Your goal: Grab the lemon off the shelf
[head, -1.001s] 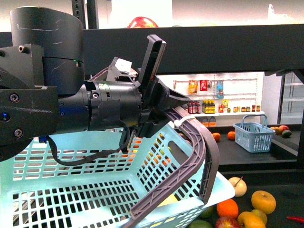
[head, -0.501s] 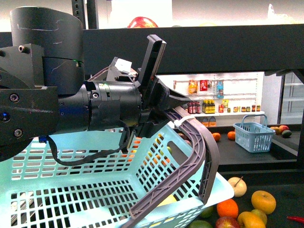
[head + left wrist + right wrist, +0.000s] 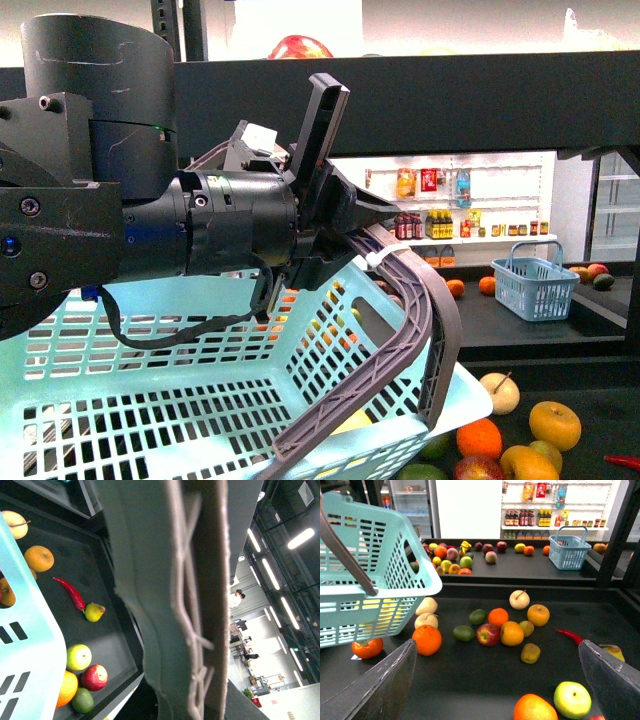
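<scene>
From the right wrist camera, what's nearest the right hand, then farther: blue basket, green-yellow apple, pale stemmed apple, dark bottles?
From the right hand:
1. Round green-yellow apple, beside one finger.
2. Pale apple with a stem, near black shelf tray.
3. Small blue plastic basket, back shelf tray.
4. Dark glass bottles, far white wall shelf.

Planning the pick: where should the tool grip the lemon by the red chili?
Grip the lemon across its short middle, from above. It lies on its side on the shelf; the chili crowds one end, so its flanks look free.
</scene>
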Available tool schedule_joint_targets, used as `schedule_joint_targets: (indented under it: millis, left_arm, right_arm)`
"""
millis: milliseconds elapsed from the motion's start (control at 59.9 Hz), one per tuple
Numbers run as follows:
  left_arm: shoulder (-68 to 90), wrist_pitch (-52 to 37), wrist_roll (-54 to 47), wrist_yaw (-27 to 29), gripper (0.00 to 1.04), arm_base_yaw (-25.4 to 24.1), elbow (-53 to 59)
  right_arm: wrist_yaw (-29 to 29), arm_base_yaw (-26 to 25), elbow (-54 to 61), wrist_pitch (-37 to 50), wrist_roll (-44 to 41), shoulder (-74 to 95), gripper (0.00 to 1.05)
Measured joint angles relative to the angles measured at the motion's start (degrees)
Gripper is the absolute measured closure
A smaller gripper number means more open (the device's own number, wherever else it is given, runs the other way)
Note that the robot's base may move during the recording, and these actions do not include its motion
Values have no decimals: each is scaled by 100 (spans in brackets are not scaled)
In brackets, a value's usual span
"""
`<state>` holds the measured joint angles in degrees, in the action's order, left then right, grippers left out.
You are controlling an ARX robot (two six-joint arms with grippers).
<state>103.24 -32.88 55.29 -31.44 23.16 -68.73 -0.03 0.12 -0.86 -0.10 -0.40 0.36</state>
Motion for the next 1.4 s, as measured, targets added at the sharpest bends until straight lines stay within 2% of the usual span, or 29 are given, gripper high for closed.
schedule_joint_targets:
  millis: [83,133,284,501,667,684,701,884,1101,1402]
  left_arm:
    - [24,101,234,1003,96,37,-26]
    - [76,101,356,1290,96,-9,-76]
    - [136,-90,605,1694,96,-273,-166]
    - [122,-1121,1427,2216,96,-1049,-105]
    - [-9,-1633,1888,2175,96,-1777,295]
    - [-101,-1902,2142,2048,96,-2354,629]
    - [-107,-1958,2175,2026,96,-2459,691]
    - [-155,-2382,2387,1685,96,-3228,1054]
    - [-157,-2929,2660,1115,96,-3954,1261]
    - [92,-3633,2981,623,96,-4577,1261]
  right_arm:
    - [-2,0,0,0,0,-2,7]
    - [0,0,0,0,0,-2,7]
    - [2,0,0,0,0,-2,7]
    - [0,0,-2,0,0,-7,7]
    - [0,0,-2,0,0,-7,7]
    - [0,0,0,0,0,-7,7]
    - [0,0,0,0,0,-7,7]
    - [0,0,0,0,0,-7,7]
    - [0,0,-2,0,0,-7,7]
    - [0,0,-2,0,0,-7,7]
